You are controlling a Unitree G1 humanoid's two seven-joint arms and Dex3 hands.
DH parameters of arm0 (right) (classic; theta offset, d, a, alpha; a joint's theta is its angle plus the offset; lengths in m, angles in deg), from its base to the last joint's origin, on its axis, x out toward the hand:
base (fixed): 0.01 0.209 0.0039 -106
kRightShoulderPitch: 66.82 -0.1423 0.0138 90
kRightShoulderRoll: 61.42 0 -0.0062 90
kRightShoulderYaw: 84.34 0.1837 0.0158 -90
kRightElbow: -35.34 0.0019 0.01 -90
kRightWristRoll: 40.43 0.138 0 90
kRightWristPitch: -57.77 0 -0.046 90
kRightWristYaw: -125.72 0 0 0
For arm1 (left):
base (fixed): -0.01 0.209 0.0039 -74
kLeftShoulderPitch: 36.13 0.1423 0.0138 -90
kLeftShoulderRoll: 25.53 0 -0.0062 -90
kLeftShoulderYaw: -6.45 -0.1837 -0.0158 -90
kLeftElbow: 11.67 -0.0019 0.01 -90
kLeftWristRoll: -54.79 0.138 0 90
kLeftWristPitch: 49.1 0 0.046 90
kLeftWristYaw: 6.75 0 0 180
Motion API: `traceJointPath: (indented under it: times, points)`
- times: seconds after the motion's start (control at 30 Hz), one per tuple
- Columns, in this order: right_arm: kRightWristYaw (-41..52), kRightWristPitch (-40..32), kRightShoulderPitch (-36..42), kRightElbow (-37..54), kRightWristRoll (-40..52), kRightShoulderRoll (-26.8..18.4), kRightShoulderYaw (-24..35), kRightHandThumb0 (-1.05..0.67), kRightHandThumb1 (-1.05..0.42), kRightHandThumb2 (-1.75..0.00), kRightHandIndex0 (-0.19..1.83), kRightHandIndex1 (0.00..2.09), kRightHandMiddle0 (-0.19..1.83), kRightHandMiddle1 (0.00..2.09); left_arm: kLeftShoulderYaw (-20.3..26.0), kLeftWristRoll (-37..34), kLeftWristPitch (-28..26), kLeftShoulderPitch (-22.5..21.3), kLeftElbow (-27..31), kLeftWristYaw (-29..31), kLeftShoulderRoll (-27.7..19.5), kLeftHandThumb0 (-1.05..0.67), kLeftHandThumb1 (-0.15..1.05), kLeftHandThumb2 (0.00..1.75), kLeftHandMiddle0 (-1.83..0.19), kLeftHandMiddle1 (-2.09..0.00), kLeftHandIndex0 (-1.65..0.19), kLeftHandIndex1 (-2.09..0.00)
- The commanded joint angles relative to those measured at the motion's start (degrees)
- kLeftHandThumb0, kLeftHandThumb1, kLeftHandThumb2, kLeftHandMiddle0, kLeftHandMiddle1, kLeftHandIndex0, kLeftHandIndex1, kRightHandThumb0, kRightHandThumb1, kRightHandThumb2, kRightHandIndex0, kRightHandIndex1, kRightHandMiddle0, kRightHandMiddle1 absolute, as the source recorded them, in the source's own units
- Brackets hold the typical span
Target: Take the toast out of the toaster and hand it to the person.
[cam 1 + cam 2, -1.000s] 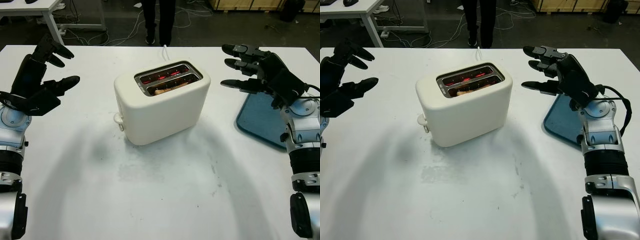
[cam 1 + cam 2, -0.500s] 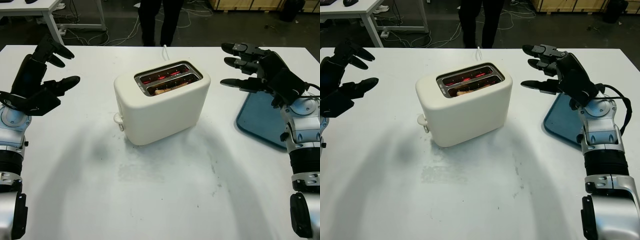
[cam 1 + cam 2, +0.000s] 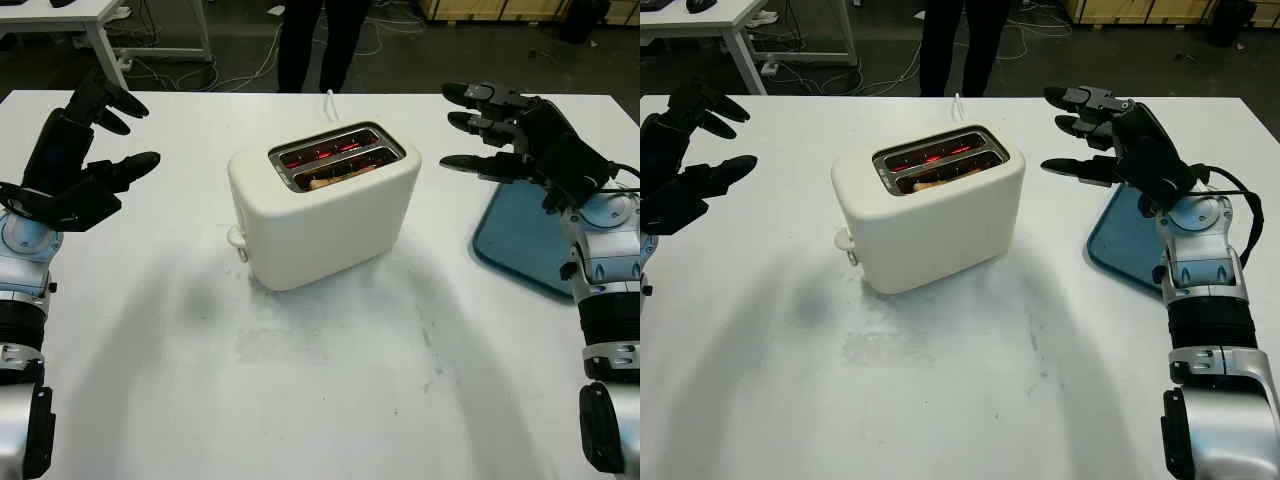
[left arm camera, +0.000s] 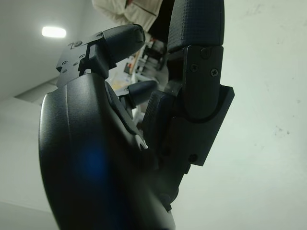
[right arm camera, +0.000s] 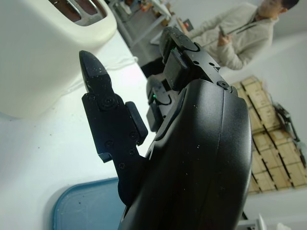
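Observation:
A cream two-slot toaster (image 3: 322,205) stands in the middle of the white table (image 3: 300,400), its slots glowing red inside. A brown slice of toast (image 3: 332,178) sits low in the nearer slot. My right hand (image 3: 490,130) hovers open to the right of the toaster, level with its top, fingers pointing toward it. My left hand (image 3: 85,150) is open above the table's left side, well away from the toaster. A person (image 3: 320,40) in dark trousers stands at the table's far edge; the right wrist view catches the person (image 5: 240,40) in a beige jacket.
A blue tray (image 3: 525,240) lies flat on the table under my right forearm. The toaster's white cord (image 3: 330,100) runs off the far edge. A lever knob (image 3: 236,238) sticks out on the toaster's left end. Cables lie on the floor beyond.
My right hand has barely moved. The person at the far edge has shifted their stance. The toaster and my left hand have stayed put.

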Motion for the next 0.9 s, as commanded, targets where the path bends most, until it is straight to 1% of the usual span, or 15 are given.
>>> traceJointPath:
  times: [0.0,0.17,0.37,0.87]
  points:
    - [0.1,0.9,-0.6,0.5,0.0,-0.1,-0.2,-0.24,-0.80,0.00,0.47,0.01,0.48,0.00,0.0,0.1,0.8,0.0,-0.3,-0.2,-0.1,-1.05,0.92,0.46,0.00,-1.75,0.00,-1.62]
    - [0.1,-0.2,-0.5,1.3,0.5,0.2,0.0,-0.18,-0.80,0.00,0.46,0.00,0.47,0.00,0.0,0.4,0.0,0.2,0.0,-0.3,-0.2,-1.05,0.92,0.46,0.00,-1.75,0.00,-1.62]
    - [0.1,0.8,-0.6,0.6,0.4,0.3,0.0,-0.21,-0.80,0.00,0.46,0.01,0.47,0.01,0.2,-0.4,0.8,0.0,-0.5,0.0,0.1,-1.05,0.92,0.45,0.00,-1.75,0.00,-1.61]
    - [0.3,1.4,-0.9,0.1,0.2,0.2,-0.2,-0.21,-0.80,0.00,0.46,0.00,0.47,0.00,0.2,-0.2,0.4,0.3,-0.2,-0.3,0.0,-1.05,0.92,0.45,0.00,-1.75,0.00,-1.62]
